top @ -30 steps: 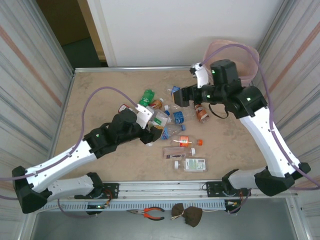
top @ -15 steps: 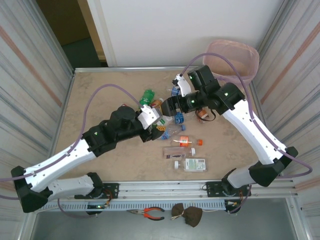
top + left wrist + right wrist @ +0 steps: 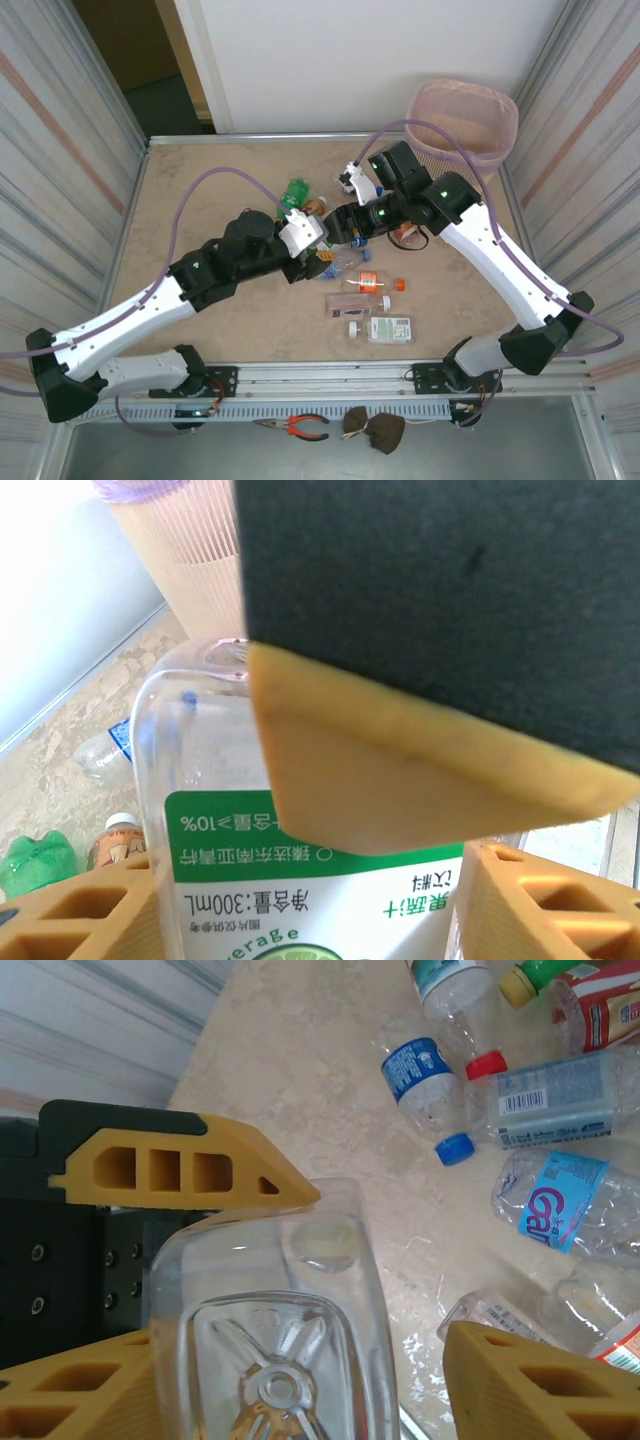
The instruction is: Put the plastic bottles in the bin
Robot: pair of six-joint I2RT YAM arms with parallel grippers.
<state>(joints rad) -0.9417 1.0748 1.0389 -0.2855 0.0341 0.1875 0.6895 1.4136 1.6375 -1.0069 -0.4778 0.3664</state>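
"300mL", "10%" — clear bottle (image 3: 215, 810) label

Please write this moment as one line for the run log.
left end effector: holds green-label bottle | right end effector: open around green-label bottle base | bin: far right corner

bin (image 3: 462, 120): pale pink, slatted | table (image 3: 200, 180): beige, marbled | clear bottle (image 3: 250, 880): green-and-white label

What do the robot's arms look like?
The left arm and right arm are both white and black, with long smooth parts and chunky rounded joints. Little green lights glow on the black parts. A purple cable loops along each arm. The fingers are yellow-orange plastic with cut-out holes.
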